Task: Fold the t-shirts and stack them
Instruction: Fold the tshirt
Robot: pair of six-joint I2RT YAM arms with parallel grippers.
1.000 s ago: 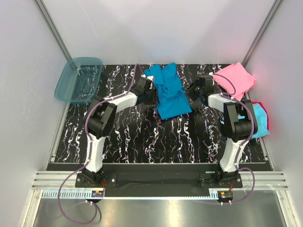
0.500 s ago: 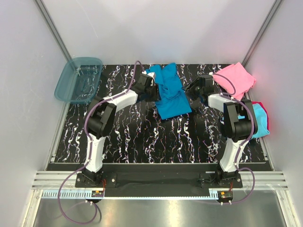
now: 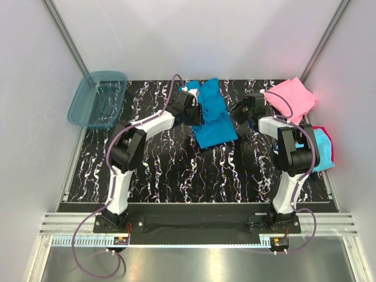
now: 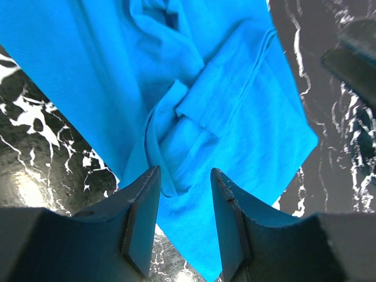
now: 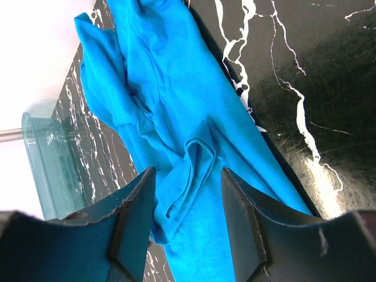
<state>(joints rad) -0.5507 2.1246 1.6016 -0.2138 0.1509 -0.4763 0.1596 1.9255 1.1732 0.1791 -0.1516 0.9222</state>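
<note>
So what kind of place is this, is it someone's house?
Probably not a house, more likely a robot test booth. A left arm and a right arm are bolted to a metal rail beside a black marbled table, plain white panels wall it in, and a teal-blue t-shirt lies on it.

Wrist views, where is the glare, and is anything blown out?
Right wrist: glare streak on the glossy black marbled tabletop, upper-left corner blown out white. Left wrist: softer glare patch on the tabletop at lower left; the crumpled teal-blue cloth t-shirt evenly lit, sharp.
</note>
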